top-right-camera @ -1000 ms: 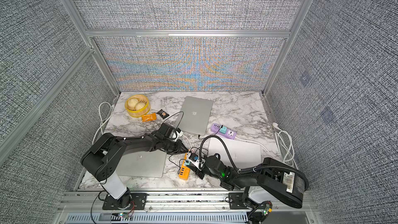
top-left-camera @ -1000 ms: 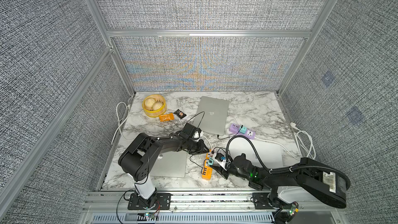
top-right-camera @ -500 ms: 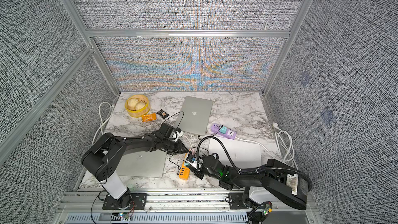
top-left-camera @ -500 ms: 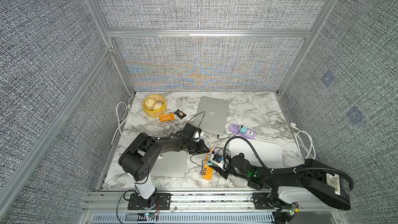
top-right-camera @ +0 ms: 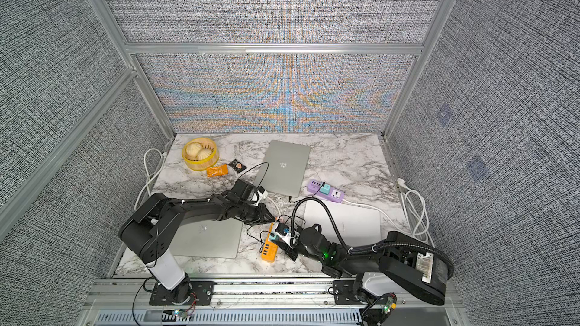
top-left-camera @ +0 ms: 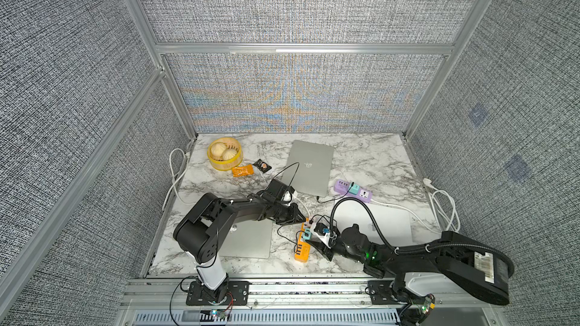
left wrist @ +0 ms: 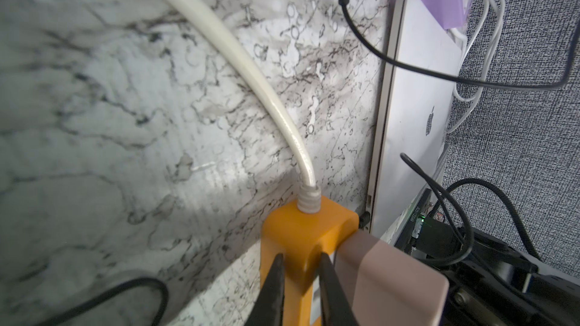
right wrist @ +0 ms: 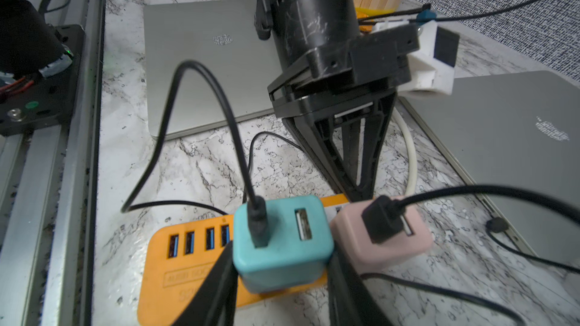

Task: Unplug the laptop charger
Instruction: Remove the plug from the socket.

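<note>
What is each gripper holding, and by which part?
Right gripper grips the teal charger by its opposite sides, plugged into the orange power strip. Left gripper, shut, holds nothing; its tips press on the strip's cable end.

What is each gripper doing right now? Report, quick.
Left gripper: shut, tips on the orange power strip.
Right gripper: closed on the teal charger plugged into that strip.
</note>
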`<state>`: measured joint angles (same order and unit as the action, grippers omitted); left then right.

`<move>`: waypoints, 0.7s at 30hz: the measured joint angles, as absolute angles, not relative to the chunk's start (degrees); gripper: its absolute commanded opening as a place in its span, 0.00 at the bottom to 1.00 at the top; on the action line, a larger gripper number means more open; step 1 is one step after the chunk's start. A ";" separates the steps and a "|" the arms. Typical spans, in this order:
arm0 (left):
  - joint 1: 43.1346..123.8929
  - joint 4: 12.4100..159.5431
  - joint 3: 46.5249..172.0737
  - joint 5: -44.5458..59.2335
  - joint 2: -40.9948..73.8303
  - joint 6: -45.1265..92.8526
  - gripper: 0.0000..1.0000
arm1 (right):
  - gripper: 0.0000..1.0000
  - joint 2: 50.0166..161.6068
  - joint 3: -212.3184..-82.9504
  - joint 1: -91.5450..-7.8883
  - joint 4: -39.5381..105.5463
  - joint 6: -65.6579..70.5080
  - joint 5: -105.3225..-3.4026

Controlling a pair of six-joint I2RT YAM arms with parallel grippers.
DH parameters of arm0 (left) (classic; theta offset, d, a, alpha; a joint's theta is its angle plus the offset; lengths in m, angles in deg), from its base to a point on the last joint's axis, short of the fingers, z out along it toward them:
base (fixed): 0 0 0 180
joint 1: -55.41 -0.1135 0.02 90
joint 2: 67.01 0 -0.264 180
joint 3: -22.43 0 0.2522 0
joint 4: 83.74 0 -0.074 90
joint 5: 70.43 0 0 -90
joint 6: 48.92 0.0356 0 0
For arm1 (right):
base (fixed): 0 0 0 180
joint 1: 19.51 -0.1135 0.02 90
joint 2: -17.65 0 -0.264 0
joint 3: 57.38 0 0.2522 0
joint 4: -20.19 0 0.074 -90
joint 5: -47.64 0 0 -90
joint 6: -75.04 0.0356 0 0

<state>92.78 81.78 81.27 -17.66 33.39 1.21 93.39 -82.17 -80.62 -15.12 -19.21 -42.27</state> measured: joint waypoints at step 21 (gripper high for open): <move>92.78 67.36 89.93 -8.44 29.67 1.73 0.20 | 0.25 82.46 -86.70 -82.50 -3.58 -23.21 -42.59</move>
<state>92.78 67.36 89.93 -8.44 29.67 1.73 82.46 -86.70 -82.50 -3.58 -23.21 -42.59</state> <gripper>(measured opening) 0.195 0.417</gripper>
